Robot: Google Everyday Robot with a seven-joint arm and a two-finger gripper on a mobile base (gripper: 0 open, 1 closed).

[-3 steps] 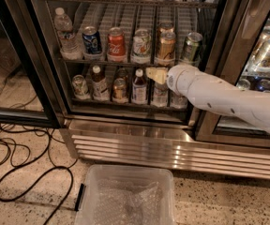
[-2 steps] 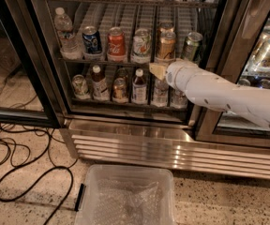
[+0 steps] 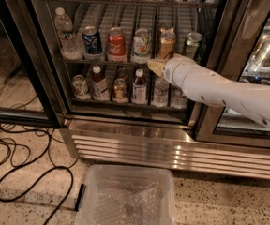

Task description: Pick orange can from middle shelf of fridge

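The orange can [image 3: 167,44] stands upright on the middle shelf [image 3: 104,61] of the fridge [image 3: 139,146], fourth in a row of single cans, with another can behind it. My gripper [image 3: 155,67] sits at the end of the white arm [image 3: 210,86], just below and slightly left of the orange can, at the height of the shelf's front rail. It does not touch the can. The can's lower edge is partly hidden by the gripper's wrist.
On the same shelf stand a water bottle [image 3: 65,33], a blue can [image 3: 92,40], a red cola can [image 3: 116,44], a pale can [image 3: 141,44] and a green can [image 3: 191,44]. Small bottles [image 3: 139,86] and cans fill the rack below. A clear plastic bin [image 3: 125,196] and black cables [image 3: 18,153] lie on the floor.
My gripper has risen a little from the bottle rack towards the middle shelf's rail and the orange can. The cans have not moved.
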